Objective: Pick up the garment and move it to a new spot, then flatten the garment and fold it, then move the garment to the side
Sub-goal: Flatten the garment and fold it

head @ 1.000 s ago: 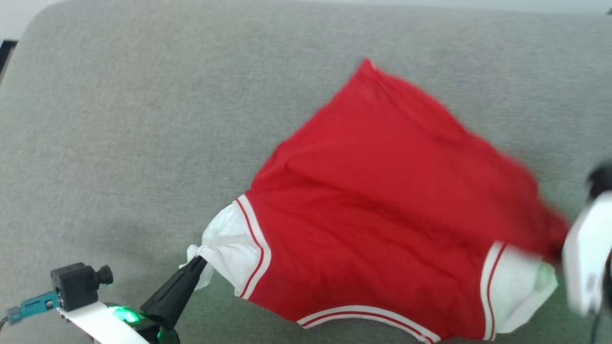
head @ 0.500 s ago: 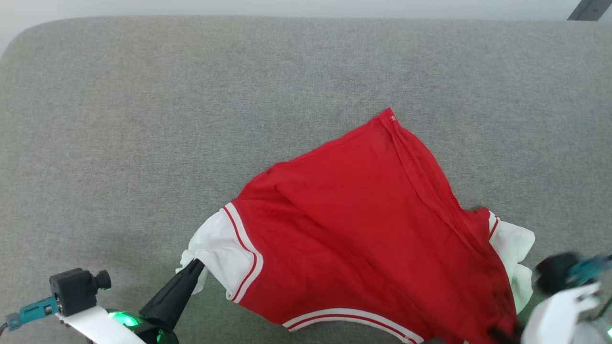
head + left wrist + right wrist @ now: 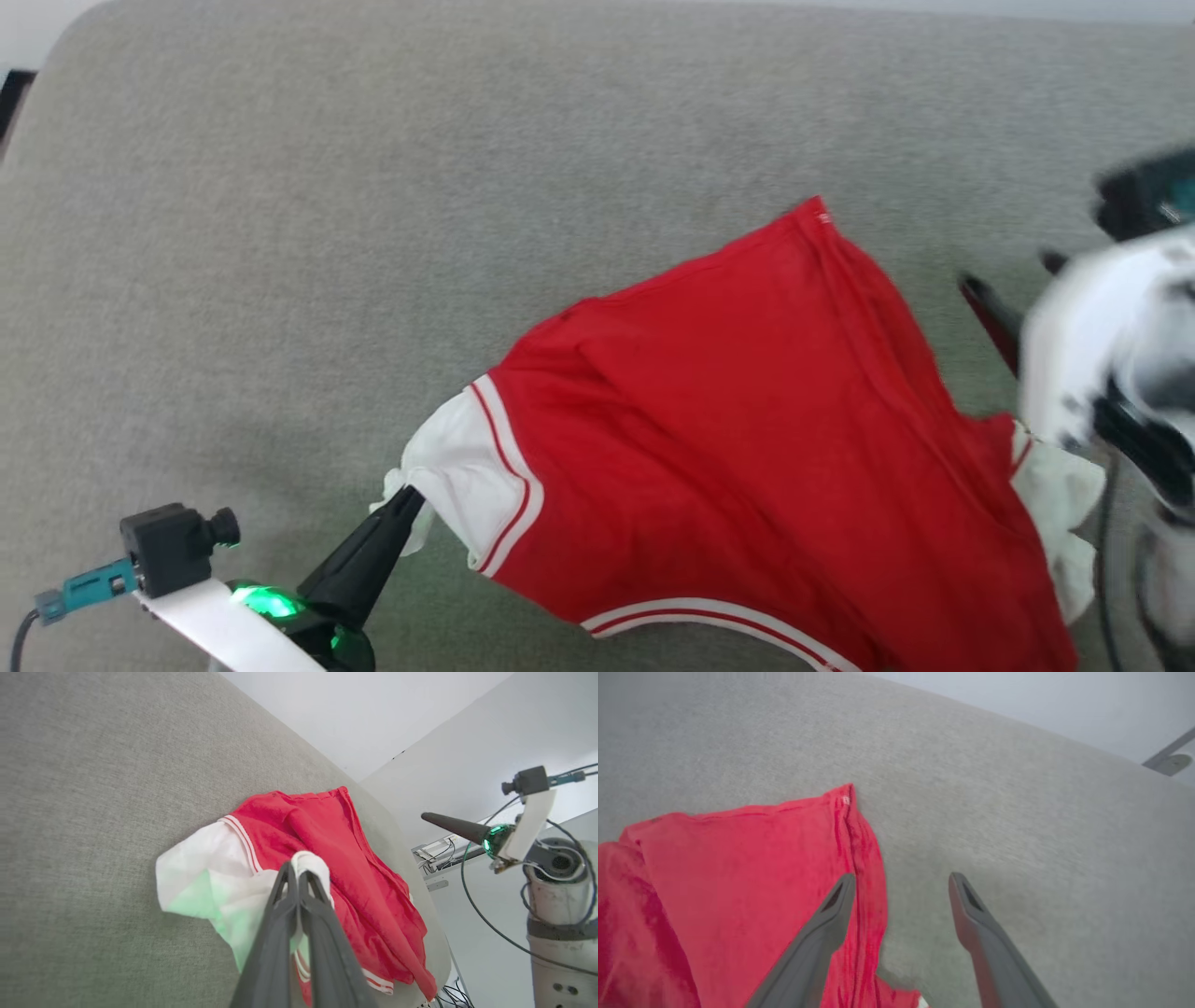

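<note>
Red garment (image 3: 747, 439) with white striped sleeves, rumpled, partly spread on grey surface.

Head camera looks down, wrist cameras low and close, all share garment (image 3: 747, 448)

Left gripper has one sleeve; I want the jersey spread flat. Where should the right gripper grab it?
Probably pinch the far red corner of the garment, coming from the right: that seamed edge lies exposed on the grey surface, beside the right gripper.
</note>
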You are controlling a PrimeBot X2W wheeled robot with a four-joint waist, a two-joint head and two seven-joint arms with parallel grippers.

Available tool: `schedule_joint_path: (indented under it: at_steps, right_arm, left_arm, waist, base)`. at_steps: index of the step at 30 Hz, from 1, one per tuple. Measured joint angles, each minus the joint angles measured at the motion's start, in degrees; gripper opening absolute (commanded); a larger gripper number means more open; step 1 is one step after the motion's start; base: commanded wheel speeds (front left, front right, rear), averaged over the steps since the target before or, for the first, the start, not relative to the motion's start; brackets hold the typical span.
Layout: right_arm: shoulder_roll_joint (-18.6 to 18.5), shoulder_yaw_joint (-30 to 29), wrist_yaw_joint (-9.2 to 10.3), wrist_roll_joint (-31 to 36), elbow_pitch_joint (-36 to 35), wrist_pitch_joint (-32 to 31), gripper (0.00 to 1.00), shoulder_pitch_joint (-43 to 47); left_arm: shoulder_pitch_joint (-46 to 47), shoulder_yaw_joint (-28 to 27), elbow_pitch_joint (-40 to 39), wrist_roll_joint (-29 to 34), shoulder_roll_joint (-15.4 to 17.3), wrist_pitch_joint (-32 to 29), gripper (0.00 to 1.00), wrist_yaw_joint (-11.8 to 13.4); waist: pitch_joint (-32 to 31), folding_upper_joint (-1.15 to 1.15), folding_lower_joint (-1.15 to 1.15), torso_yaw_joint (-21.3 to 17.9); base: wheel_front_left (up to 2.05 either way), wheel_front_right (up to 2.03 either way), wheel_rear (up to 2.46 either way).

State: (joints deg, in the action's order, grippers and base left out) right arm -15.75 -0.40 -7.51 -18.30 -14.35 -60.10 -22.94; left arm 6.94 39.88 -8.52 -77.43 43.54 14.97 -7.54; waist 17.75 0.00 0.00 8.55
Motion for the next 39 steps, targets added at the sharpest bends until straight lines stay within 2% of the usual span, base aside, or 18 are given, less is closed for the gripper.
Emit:
schedule_joint_path:
  at_steps: [3,7,14,15,16,17,23,29,35,39]
  right_arm:
    - [1.54,3.64,0.0,2.09,9.79,4.82,1.0,-6.05]
    - [1.72,8.02,0.0,4.39,20.56,7.98,1.0,-11.5]
    - [0.31,13.69,0.0,5.98,33.76,8.6,1.0,-16.97]
    - [0.04,14.49,0.0,5.68,35.05,7.86,0.48,-17.57]
    - [-0.08,15.0,0.0,4.97,35.89,7.39,0.28,-18.09]
    - [-0.01,14.93,0.0,4.08,36.64,7.5,0.0,-18.35]
    - [1.44,10.79,-0.01,2.34,39.55,14.59,0.0,-20.28]
    - [2.29,2.01,0.0,4.0,40.8,24.66,0.0,-28.39]
    - [6.98,-8.14,-0.01,10.65,42.79,31.95,0.0,-42.43]
    - [10.76,-14.08,-0.11,17.0,43.94,38.17,0.0,-51.97]
  left_arm:
    - [1.02,0.83,0.25,-0.01,-0.21,0.0,0.0,0.0]
    - [2.57,1.81,0.41,-0.23,-0.66,0.0,0.0,0.0]
    - [4.71,3.38,0.99,-0.44,-1.78,0.0,0.0,0.0]
    - [4.76,3.63,1.22,-0.44,-1.89,0.0,0.0,0.0]
    - [4.91,3.99,1.51,-0.45,-1.98,0.0,0.0,0.0]
    - [5.24,4.37,1.8,-0.45,-1.97,0.0,0.0,-0.01]
    - [10.68,8.04,4.42,-0.52,-0.59,0.0,0.0,-0.01]
    - [25.23,9.5,10.72,-2.07,1.42,-0.2,0.0,-0.01]
    - [43.41,4.46,18.38,-7.79,4.32,-2.46,0.0,-0.01]
    - [55.36,-0.82,24.51,-10.87,4.68,-3.37,0.0,-0.02]
  waist:
    - [0.83,0.0,0.0,1.24]
    - [2.04,0.0,0.0,3.06]
    - [4.17,0.0,0.0,5.44]
    - [4.23,0.0,0.0,5.62]
    - [4.17,0.0,0.0,5.69]
    - [4.02,0.0,0.0,5.67]
    - [2.28,0.0,0.0,4.96]
    - [1.5,0.0,0.0,2.73]
    - [4.07,0.0,0.0,-0.6]
    - [6.62,0.0,0.0,-3.01]
  base:
    - [0.0,0.0,0.0]
    - [0.0,0.0,0.0]
    - [0.0,0.0,0.0]
    - [0.0,0.0,0.0]
    - [0.0,0.0,0.0]
    - [0.0,0.0,0.0]
    - [0.0,0.0,0.0]
    - [0.0,0.0,0.0]
    - [0.0,0.0,0.0]
    - [0.0,0.0,0.0]
